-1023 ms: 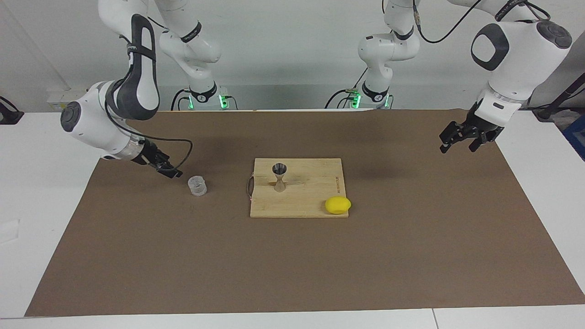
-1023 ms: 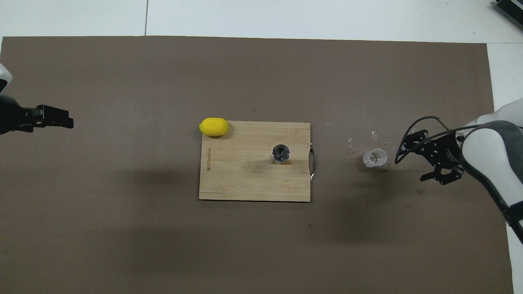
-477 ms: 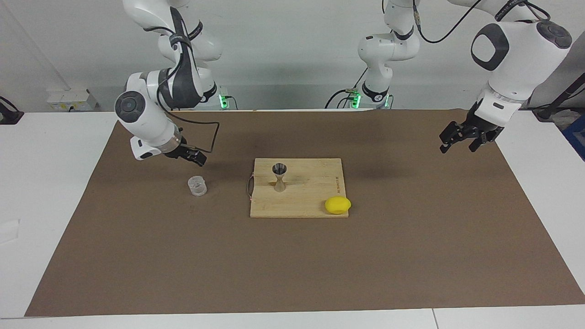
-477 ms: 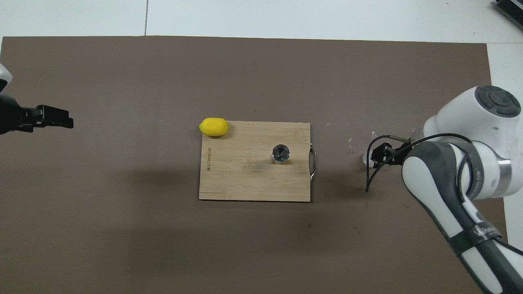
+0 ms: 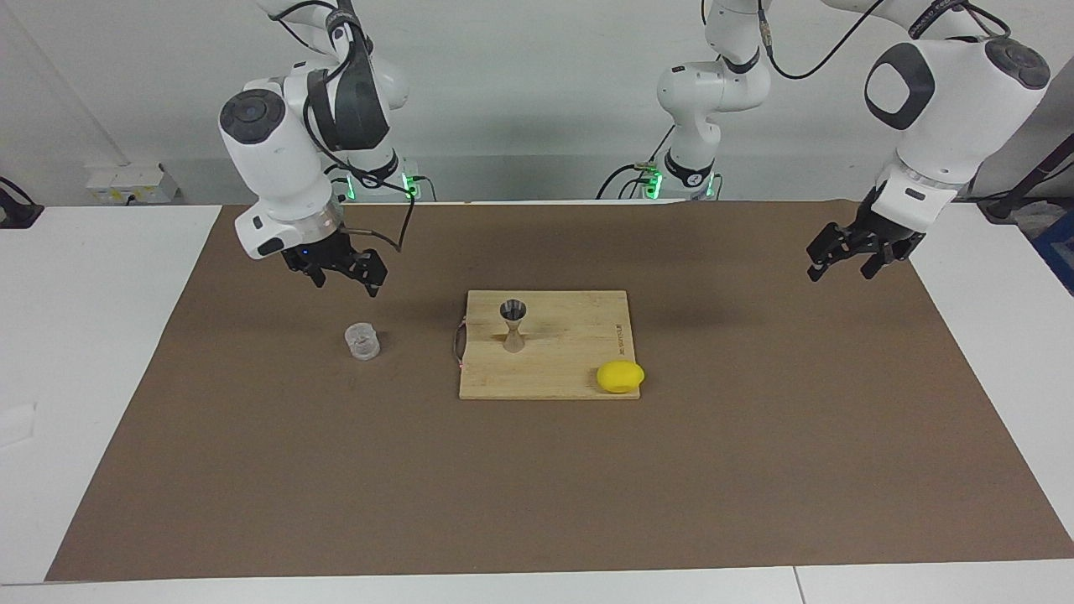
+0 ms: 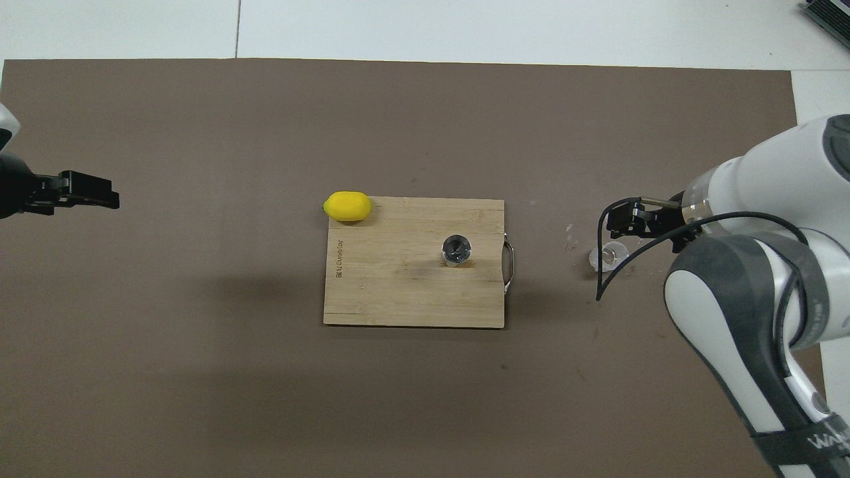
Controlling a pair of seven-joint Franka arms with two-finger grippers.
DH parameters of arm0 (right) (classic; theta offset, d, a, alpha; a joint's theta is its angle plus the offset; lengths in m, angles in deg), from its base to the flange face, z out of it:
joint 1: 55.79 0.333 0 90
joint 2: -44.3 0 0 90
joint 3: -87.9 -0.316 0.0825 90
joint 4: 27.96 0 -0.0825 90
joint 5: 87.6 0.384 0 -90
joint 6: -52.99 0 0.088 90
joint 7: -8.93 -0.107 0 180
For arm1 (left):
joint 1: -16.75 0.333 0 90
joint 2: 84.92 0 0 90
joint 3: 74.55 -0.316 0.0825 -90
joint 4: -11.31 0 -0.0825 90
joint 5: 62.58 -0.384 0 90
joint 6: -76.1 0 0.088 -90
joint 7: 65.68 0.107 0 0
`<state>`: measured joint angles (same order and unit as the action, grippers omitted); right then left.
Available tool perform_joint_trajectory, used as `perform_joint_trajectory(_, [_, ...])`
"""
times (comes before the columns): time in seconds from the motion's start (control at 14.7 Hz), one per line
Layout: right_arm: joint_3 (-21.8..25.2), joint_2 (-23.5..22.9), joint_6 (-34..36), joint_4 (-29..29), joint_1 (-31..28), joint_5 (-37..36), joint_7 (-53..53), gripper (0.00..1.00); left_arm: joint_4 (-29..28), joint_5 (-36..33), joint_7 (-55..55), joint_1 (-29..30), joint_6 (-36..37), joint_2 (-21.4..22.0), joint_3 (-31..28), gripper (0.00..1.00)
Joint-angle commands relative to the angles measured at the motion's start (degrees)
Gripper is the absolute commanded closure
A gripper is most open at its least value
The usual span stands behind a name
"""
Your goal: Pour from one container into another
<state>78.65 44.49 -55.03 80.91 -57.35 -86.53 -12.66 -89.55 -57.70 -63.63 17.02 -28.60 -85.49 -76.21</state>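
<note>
The clear plastic cup [image 5: 362, 341] stands upright on the brown mat, beside the board toward the right arm's end; in the overhead view the cup [image 6: 609, 255] is partly crossed by the arm's cable. The metal jigger [image 5: 513, 325] stands upright on the wooden cutting board [image 5: 579, 356], also seen from overhead [image 6: 456, 250]. My right gripper [image 5: 346, 281] points down, open and empty, in the air just beside the cup and not touching it; it also shows in the overhead view [image 6: 631, 220]. My left gripper [image 5: 843, 260] waits open and empty over the mat's edge at the left arm's end [image 6: 86, 197].
A yellow lemon [image 5: 620, 376] lies at the board's corner farthest from the robots, toward the left arm's end [image 6: 347, 206]. The board [image 6: 398, 299] has a metal handle [image 6: 509, 265] on the side that faces the cup. The brown mat [image 5: 537, 486] covers most of the table.
My right arm has swung up and turned: its gripper went from lying low and tilted beside the cup to pointing down above the mat near it. Cup, jigger and left arm have not moved.
</note>
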Motion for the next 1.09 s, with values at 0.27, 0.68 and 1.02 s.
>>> perform_joint_trajectory(0.27, [-0.2,-0.7,2.3,-9.4,-0.9,-1.5,3.9,0.01,-0.8,0.1,-0.2,-0.6,-0.1,0.8,-0.5,0.0])
perform_joint_trajectory(0.68, [-0.4,-2.4,10.9,-16.4,-1.1,-4.3,5.6,0.01,-0.8,0.1,-0.2,-0.6,-0.1,0.8,-0.5,0.0])
perform_joint_trajectory(1.02, [-0.2,-0.5,15.4,-15.2,-2.4,-0.3,7.6,0.01,-0.8,0.1,-0.2,-0.6,-0.1,0.8,-0.5,0.0])
